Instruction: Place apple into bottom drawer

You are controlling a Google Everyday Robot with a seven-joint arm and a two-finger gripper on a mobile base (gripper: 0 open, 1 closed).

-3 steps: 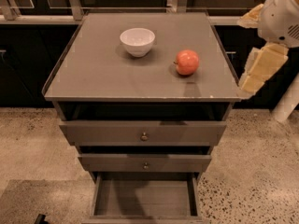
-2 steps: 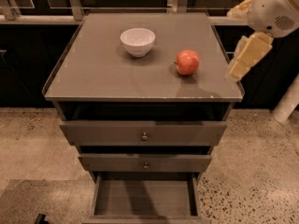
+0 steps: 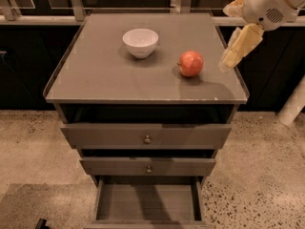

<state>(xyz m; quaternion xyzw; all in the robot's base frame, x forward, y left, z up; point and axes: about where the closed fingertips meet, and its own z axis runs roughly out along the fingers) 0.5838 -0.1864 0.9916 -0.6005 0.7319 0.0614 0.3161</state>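
- You have one apple (image 3: 191,63) in view: small, round, red-orange, with a paler patch on the side facing you and a short stem pointing left.
- The apple sits on the grey top of the cabinet (image 3: 95,82), towards its right side and nearer the front edge than the back. It casts a soft shadow beneath it.
- There is one white bowl (image 3: 140,42), upright, further back and to the left of the apple, well apart from it and bigger than it.
- You can count three drawers in the cabinet. The upper drawer (image 3: 105,136) and the middle drawer (image 3: 109,166) each carry one small round knob, so two knobs in all.
- The bottom drawer (image 3: 147,202) is the lowest and narrowest. It stands pulled out towards you, and its plain flat inside is open to view.
- There is one gripper (image 3: 231,56), cream-coloured, on a white arm that enters from the upper right. It hangs tilted over the right edge of the cabinet top, just to the right of the apple and not touching it.
- The gripper is fully open, and nothing shows in its grasp.
- The cabinet stands on one speckled floor (image 3: 259,175).
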